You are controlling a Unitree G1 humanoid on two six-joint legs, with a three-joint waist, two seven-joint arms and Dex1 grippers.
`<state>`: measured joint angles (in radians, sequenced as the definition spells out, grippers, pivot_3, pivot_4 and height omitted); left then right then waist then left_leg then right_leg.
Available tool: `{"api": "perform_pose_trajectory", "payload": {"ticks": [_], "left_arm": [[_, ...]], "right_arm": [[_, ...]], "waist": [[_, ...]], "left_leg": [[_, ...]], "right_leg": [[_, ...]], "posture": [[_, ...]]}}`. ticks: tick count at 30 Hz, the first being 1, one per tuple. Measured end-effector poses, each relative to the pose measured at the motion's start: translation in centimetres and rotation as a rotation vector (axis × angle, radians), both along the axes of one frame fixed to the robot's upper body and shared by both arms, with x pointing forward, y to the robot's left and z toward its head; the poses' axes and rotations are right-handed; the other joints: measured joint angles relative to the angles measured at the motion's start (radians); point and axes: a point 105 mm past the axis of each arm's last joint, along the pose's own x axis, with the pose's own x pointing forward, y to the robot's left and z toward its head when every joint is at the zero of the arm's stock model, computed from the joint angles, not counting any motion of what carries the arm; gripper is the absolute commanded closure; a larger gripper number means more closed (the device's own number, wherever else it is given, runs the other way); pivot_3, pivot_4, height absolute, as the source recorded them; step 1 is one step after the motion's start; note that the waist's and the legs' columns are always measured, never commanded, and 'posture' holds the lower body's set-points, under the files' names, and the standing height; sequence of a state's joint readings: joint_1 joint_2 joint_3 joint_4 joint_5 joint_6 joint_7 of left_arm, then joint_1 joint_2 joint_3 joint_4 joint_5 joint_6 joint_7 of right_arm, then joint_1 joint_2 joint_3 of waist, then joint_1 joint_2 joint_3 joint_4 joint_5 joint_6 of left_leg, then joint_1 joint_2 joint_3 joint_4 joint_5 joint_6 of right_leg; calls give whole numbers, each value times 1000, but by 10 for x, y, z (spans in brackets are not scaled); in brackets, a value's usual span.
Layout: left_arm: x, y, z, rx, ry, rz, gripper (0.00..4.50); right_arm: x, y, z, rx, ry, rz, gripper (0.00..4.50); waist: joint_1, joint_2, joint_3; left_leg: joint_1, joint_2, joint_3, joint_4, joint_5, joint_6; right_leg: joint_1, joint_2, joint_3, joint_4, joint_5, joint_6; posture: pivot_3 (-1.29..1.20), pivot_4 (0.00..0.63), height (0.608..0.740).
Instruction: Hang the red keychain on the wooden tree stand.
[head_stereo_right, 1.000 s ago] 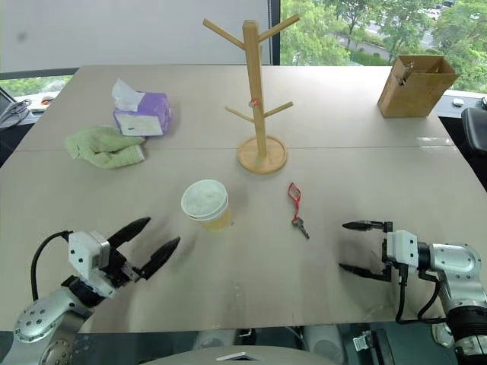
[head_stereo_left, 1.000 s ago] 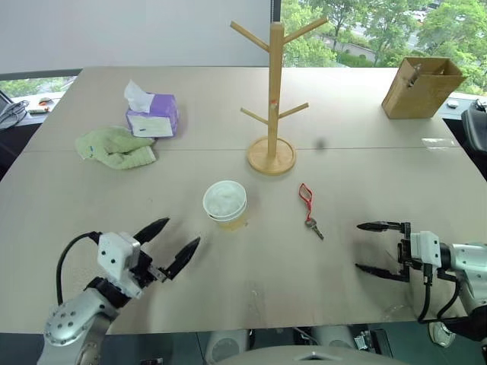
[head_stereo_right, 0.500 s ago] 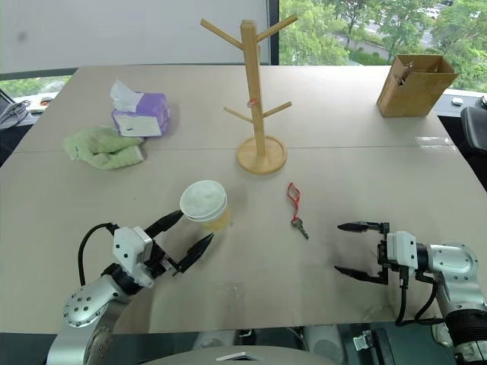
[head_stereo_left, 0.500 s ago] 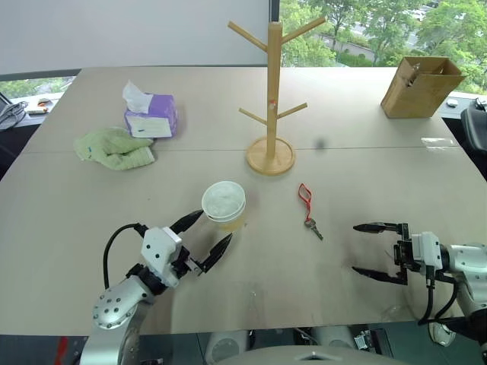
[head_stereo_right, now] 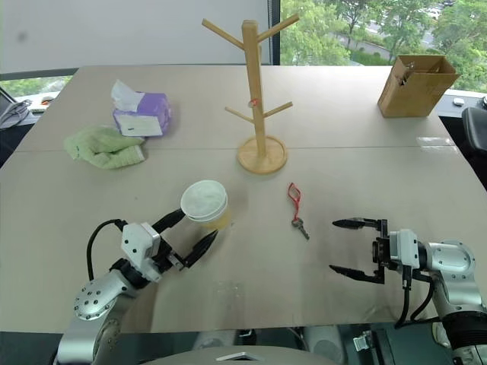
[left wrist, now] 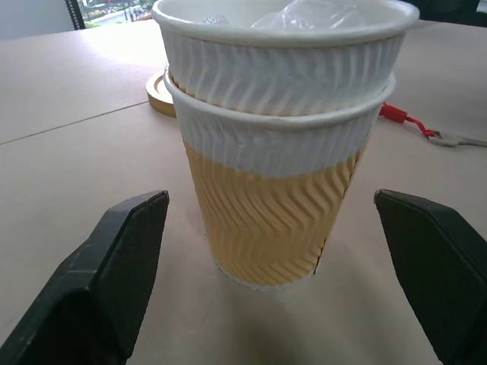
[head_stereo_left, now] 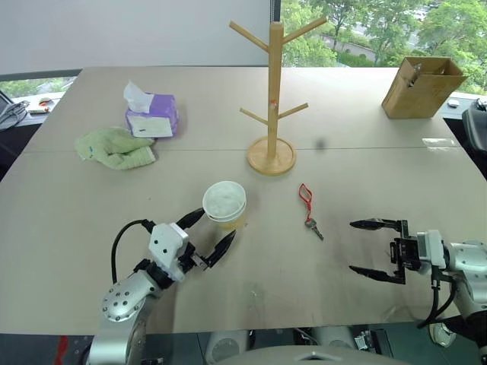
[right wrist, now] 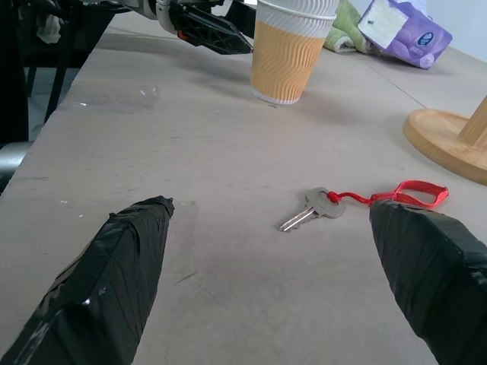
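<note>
One thin red loop keychain (head_stereo_left: 306, 195) with its little silver key (right wrist: 312, 210) lies flat on the pale table (head_stereo_left: 68, 220), just in front of the tall light-wood tree stand (head_stereo_left: 272, 91) and a little to its right — all four pegs bare, nothing hung yet. The right gripper (head_stereo_left: 374, 246) hovers near the key on its right side, black fingers spread wide and empty, aimed across at it; over the last second it has crept slightly closer, which looks like the opening of a pickup. The left gripper (head_stereo_left: 205, 235) has made the bigger move — swung in from the table's near left edge to bracket the ribbed paper cup (head_stereo_left: 224, 204), jaws wide, not touching it. Further out sit a green cloth (head_stereo_left: 116, 147), a purple tissue pack (head_stereo_left: 152, 115) and a brown cardboard box (head_stereo_left: 420, 87). Judging by this, the keychain grab falls to the right arm.
</note>
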<state>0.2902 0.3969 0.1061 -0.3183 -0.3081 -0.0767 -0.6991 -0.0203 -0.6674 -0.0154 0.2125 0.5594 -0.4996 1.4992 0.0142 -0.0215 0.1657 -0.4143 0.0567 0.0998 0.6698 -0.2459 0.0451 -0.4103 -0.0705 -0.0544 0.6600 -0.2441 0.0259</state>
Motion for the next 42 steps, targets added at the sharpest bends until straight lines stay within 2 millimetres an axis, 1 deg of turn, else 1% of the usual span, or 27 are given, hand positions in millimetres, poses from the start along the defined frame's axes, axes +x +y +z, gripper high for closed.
{"api": "perform_pose_trajectory", "payload": {"ticks": [6,11,14,21,23,24,25,26,27,32,34,37,39,40,41,42], "left_arm": [[7,-10,0,-21,-8,-12,0],[12,-14,2,-27,-23,-11,0],[18,-22,4,-34,-35,-18,0],[27,-23,6,-46,-50,5,0],[28,-25,7,-54,-53,8,533],[28,-25,7,-55,-53,8,726],[28,-26,8,-57,-55,9,1251],[29,-26,8,-58,-57,10,1418],[29,-26,8,-60,-58,14,1730],[32,-25,8,-76,-54,46,1730],[36,-23,10,-96,-56,95,1730],[44,-14,14,-129,-66,225,1730],[48,13,26,-169,-102,442,1730],[47,31,34,-191,-130,562,1730],[45,41,38,-195,-145,626,1730],[43,58,43,-203,-161,727,1730]], "right_arm": [[-1,0,-1,-2,2,0,57],[-1,0,-1,-3,3,0,57],[-1,1,0,-5,-2,5,57],[-2,2,0,-8,-6,9,57],[-2,2,0,-9,-7,10,21],[-2,2,0,-9,-7,10,21],[-2,2,0,-9,-6,10,21],[-2,2,0,-9,-6,10,21],[-2,2,0,-10,-5,10,21],[-2,2,0,-9,-4,10,21],[-2,2,0,-9,-3,10,21],[-2,2,0,-9,-4,10,21],[-2,2,0,-9,-5,9,21],[-2,2,0,-10,-8,9,21],[-2,2,1,-10,-9,8,21],[-1,2,1,-10,-12,8,21]], "waist": [[0,0,0],[0,0,0],[1,0,0],[0,0,0],[0,0,0],[0,0,0],[0,0,0],[0,0,0],[0,0,0],[0,0,0],[0,0,0],[0,0,0],[-1,0,0],[-1,0,0],[-1,0,0],[-1,0,0]], "left_leg": [[0,0,0,0,0,0],[0,0,0,0,0,0],[0,0,0,0,0,0],[0,0,0,0,0,0],[0,0,0,0,0,0],[0,0,0,0,0,0],[0,0,0,0,0,0],[0,0,0,0,0,0],[0,0,0,0,0,0],[0,0,0,0,0,0],[0,0,0,0,0,0],[0,0,0,0,0,0],[0,0,-1,0,0,0],[0,0,-1,0,0,0],[0,0,-1,0,0,0],[0,0,-1,0,0,0]], "right_leg": [[0,0,0,0,1,1],[0,0,0,0,1,2],[0,0,0,0,2,3],[0,0,0,0,2,3],[0,0,0,0,2,3],[0,0,0,0,2,3],[0,0,0,0,2,3],[0,0,0,0,2,3],[0,0,0,0,2,3],[0,0,0,0,2,3],[0,0,0,0,2,3],[0,0,0,0,2,3],[0,0,0,0,2,3],[0,0,0,0,2,3],[0,0,0,0,2,3],[0,0,0,1,2,3]], "posture": [[0,150,740],[0,150,740],[0,150,740],[0,150,740],[0,150,740],[0,150,740],[0,150,740],[0,150,740],[0,150,740],[0,150,740],[0,150,740],[0,150,740],[0,150,740],[0,150,740],[0,150,740],[0,150,740]]}}
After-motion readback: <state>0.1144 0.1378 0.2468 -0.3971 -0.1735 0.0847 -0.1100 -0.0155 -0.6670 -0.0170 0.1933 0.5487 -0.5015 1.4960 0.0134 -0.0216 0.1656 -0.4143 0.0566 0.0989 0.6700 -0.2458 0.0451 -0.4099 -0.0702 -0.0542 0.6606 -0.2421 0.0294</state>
